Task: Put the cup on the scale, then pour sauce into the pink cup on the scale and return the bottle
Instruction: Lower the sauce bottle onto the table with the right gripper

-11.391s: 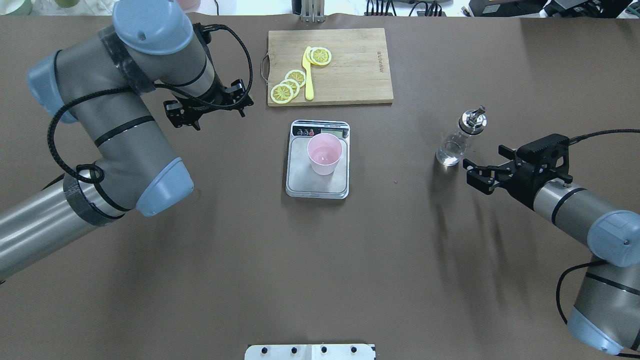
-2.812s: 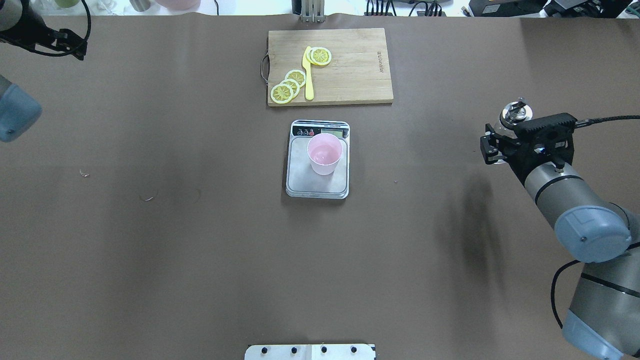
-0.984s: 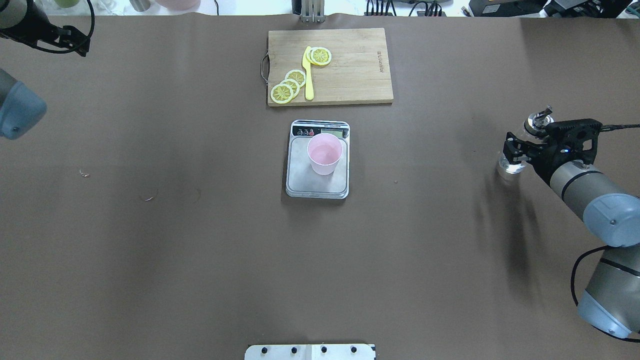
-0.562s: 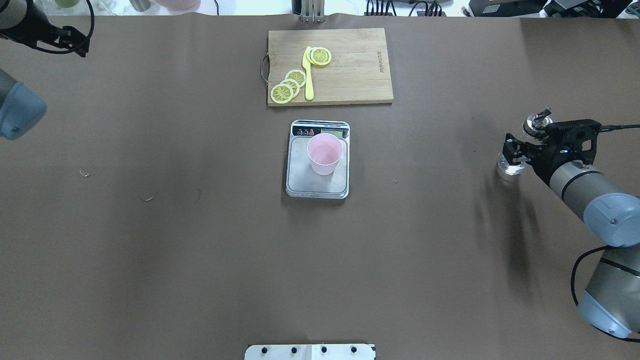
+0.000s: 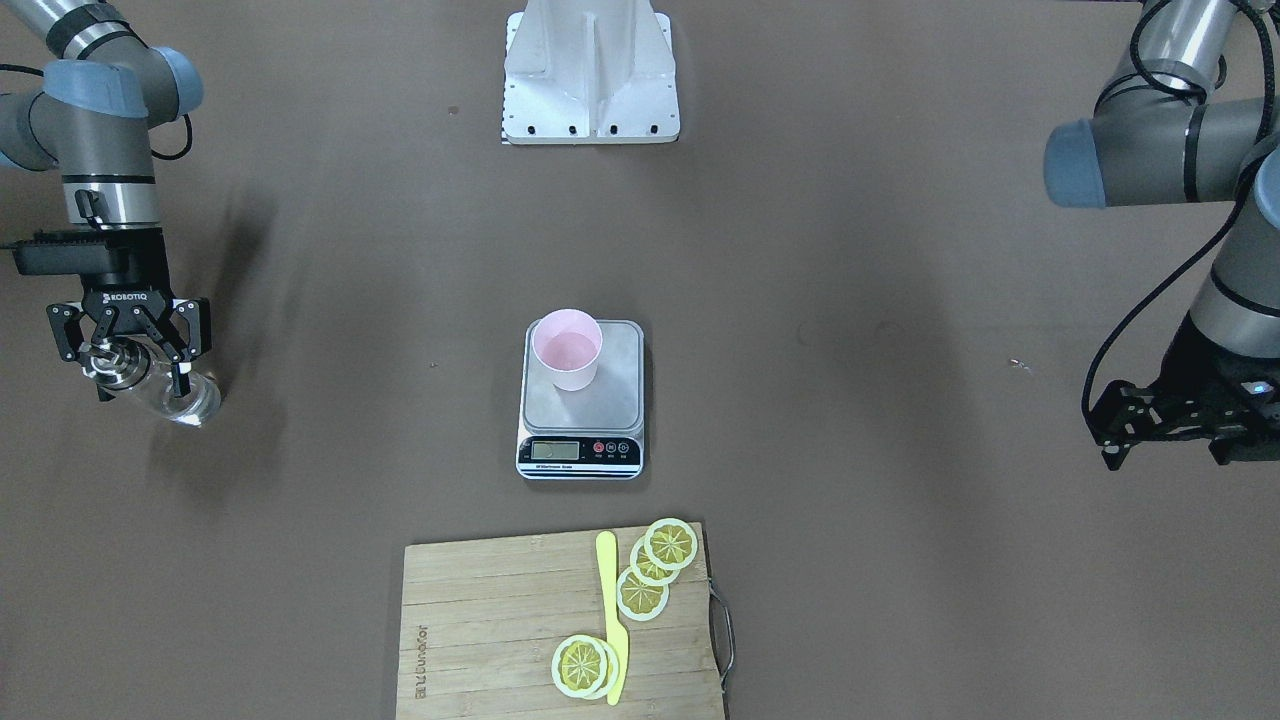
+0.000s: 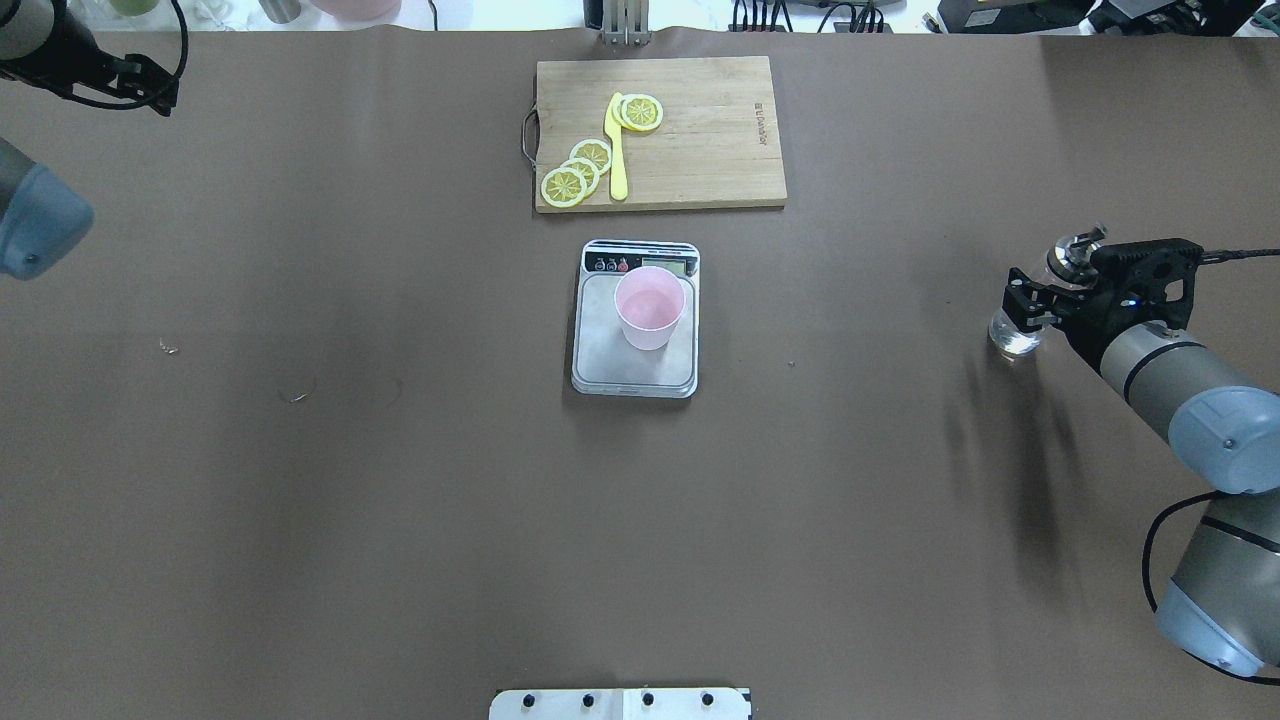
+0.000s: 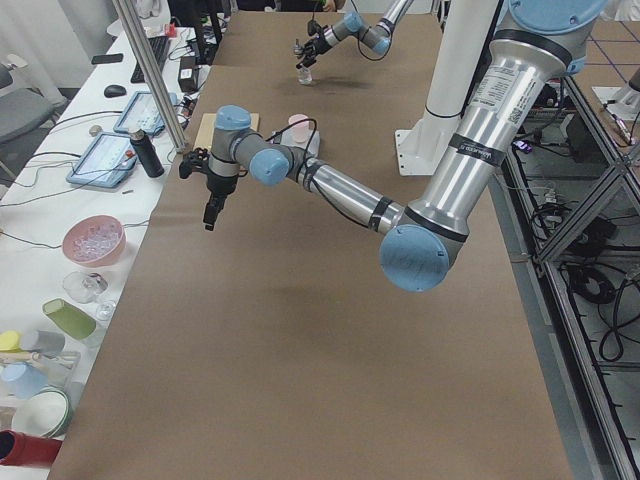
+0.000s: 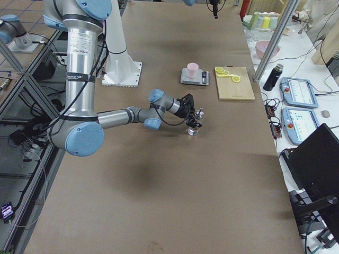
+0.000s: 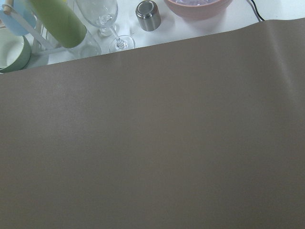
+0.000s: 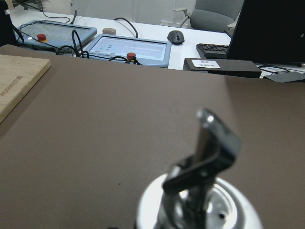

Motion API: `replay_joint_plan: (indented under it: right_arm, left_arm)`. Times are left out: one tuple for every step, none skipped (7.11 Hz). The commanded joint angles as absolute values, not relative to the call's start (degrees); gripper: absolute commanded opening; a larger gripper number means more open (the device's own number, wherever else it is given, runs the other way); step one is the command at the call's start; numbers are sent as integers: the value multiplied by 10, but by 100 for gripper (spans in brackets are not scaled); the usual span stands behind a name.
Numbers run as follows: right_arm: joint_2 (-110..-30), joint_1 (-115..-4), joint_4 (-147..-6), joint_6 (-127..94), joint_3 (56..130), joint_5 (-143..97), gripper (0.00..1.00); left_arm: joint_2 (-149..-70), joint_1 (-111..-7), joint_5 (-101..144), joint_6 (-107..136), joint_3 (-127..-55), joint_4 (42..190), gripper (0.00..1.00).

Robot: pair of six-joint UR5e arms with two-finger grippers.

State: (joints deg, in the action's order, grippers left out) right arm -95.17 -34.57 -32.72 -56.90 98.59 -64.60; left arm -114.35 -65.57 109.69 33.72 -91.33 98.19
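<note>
The pale pink cup point(image 5: 567, 352) point(image 6: 650, 308) stands upright on the scale point(image 5: 620, 390) point(image 6: 610, 360) at the table's middle. The clear glass bottle point(image 5: 175, 400) point(image 6: 1012, 335) point(image 8: 193, 127) stands upright at the table's right side, its base on or just above the surface. My right gripper point(image 5: 140, 385) point(image 6: 1045, 300) reaches in level and is opening around the bottle's upper body. The metal spout cap point(image 10: 209, 157) fills the bottom of the right wrist view. My left gripper point(image 5: 1165, 455) point(image 6: 150, 90) hangs open and empty at the far left corner.
A wooden cutting board point(image 6: 690, 130) with lemon slices and a yellow knife point(image 6: 617, 150) lies beyond the scale. The robot's white base plate point(image 5: 590, 70) sits at the near edge. Glasses and bowls point(image 9: 114, 19) stand past the table's left end.
The left arm has pulled back to the far left corner. The right gripper took the bottle and carried it further right. In the last second bottle and gripper sank slightly.
</note>
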Motion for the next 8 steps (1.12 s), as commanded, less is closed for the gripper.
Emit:
replay_joint_plan:
  right_arm:
    - [-972, -345, -326, -583, 1009, -645, 100]
    - [-994, -345, -326, -586, 1032, -649, 100]
    - [-1020, -345, -326, -591, 1054, -663, 100]
    - [-1037, -345, -327, -616, 1074, -679, 100]
    - [-1048, -345, -327, -624, 1090, -699, 100]
    - [-1062, -347, -334, -623, 1123, -725, 100]
    - [-1077, -372, -335, -613, 1145, -783, 100]
    - [-1073, -458, -336, -581, 1144, -895, 100]
  left_arm:
    - [-1143, -656, 1097, 333, -908, 982, 98]
    - [-1143, -656, 1097, 333, -908, 983, 98]
    - [-1143, -656, 1097, 333, -908, 983, 98]
    - [-1143, -656, 1097, 333, -908, 983, 98]
    - [-1143, -655, 1086, 334, -908, 983, 98]
    - [-1142, -654, 1085, 334, -908, 983, 98]
    - [-1142, -654, 1085, 333, -908, 983, 98]
    - [-1138, -654, 1085, 333, -907, 984, 98]
